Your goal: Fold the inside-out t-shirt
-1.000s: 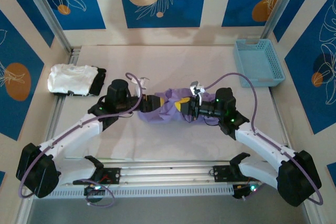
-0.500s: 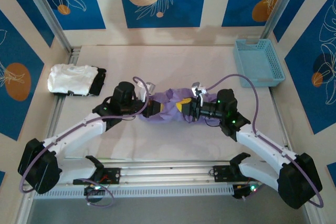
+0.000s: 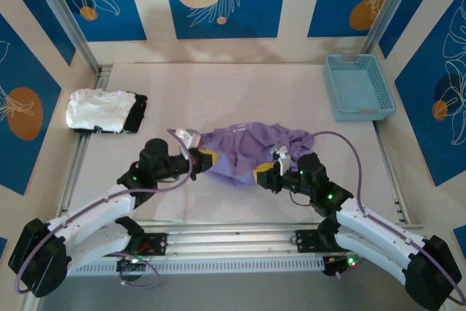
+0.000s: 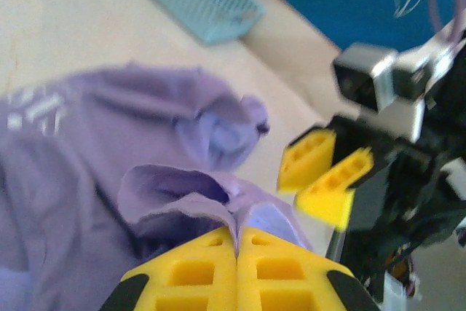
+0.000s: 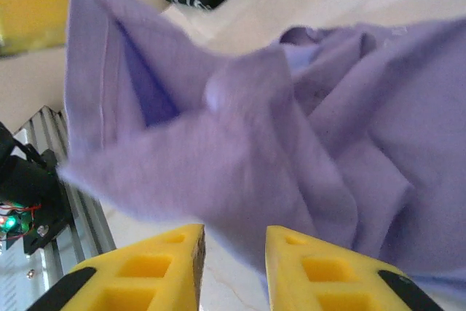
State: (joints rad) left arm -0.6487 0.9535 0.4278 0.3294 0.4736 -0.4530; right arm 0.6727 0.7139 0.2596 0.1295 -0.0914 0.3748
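Shirt [image 3: 247, 152] lies in a crumpled heap in the middle of the table [image 3: 218, 85], between the two grippers and far from flat. The left gripper [image 4: 237, 242] is clamped tight on a raised fold at the heap's left end; its wrist view shows the cloth pinched in the seam between the yellow fingers. The right gripper [image 5: 234, 242] sits at the near right edge of the shirt with its fingers a little apart and nothing between them; the cloth hangs just past the tips.

The step in hand looks like spreading the heap out before any fold can be made. To do it well, the right gripper should go for a true edge, a hem or sleeve, rather than a bunch of layers. It should push far enough in that the cloth sits deep between the fingers, and close fully before pulling. Then both arms should draw apart evenly and low over the table, so the shirt opens out instead of lifting in a lump. The left pinch is thin and may slip under a jerk, so the pull wants to be slow
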